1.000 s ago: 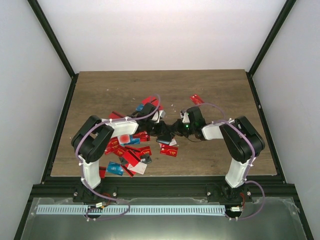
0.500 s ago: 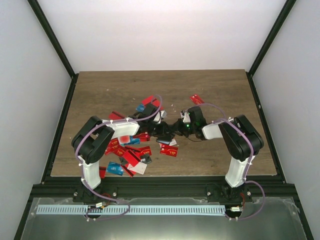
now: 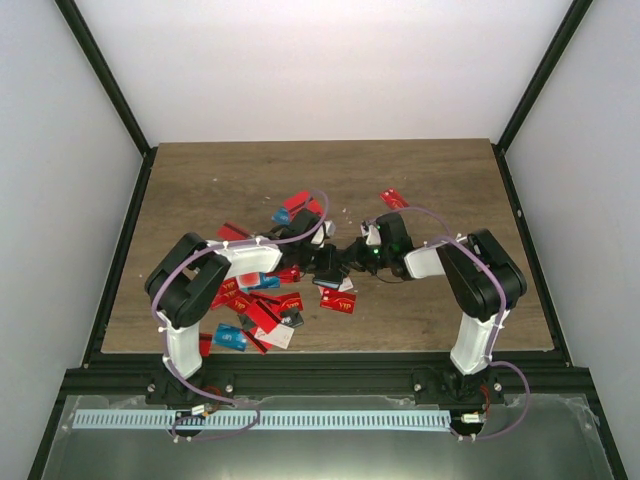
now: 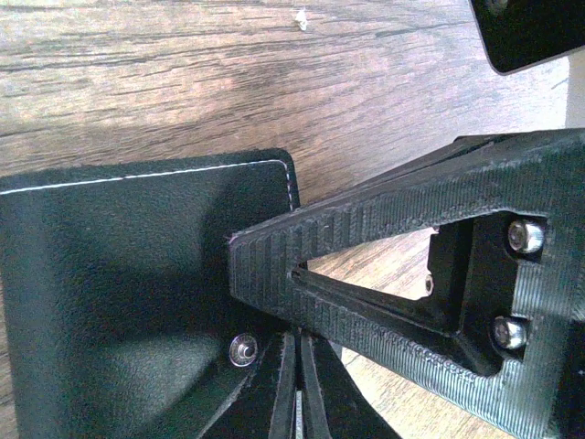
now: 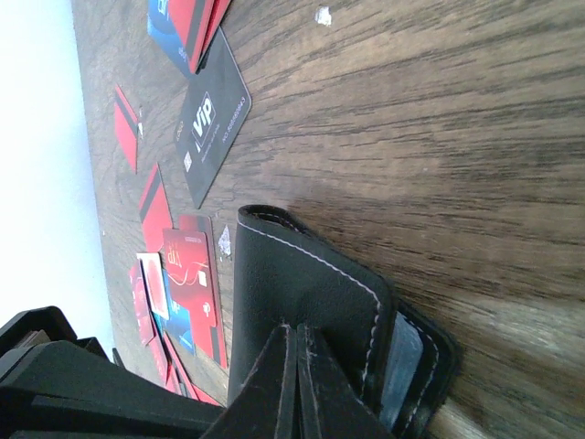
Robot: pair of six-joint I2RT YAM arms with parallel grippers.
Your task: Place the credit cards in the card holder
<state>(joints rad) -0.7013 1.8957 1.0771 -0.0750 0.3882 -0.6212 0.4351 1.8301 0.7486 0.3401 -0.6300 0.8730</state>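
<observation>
The black card holder (image 3: 334,264) lies at mid-table between both grippers. In the left wrist view it fills the left side (image 4: 119,274), and my left gripper (image 4: 297,340) is shut at its right edge, tips partly under the right gripper's ribbed finger (image 4: 366,240). In the right wrist view the card holder (image 5: 311,283) stands partly folded open, showing its greyish-blue inside. My right gripper (image 5: 294,331) is shut on its upper flap, which puckers at the tips. Credit cards (image 3: 262,300), mostly red with a few blue, lie heaped to the left; some show in the right wrist view (image 5: 192,270).
A single red card (image 3: 393,199) lies apart at the back right. More cards (image 3: 298,207) sit behind the left gripper (image 3: 320,256). A dark grey VIP card (image 5: 212,128) lies beyond the holder. A white crumb (image 5: 322,16) rests on the wood. Black frame rails border the table (image 3: 450,180).
The left gripper shut at the card holder. The right gripper closed the last bit. Both arms have barely shifted.
</observation>
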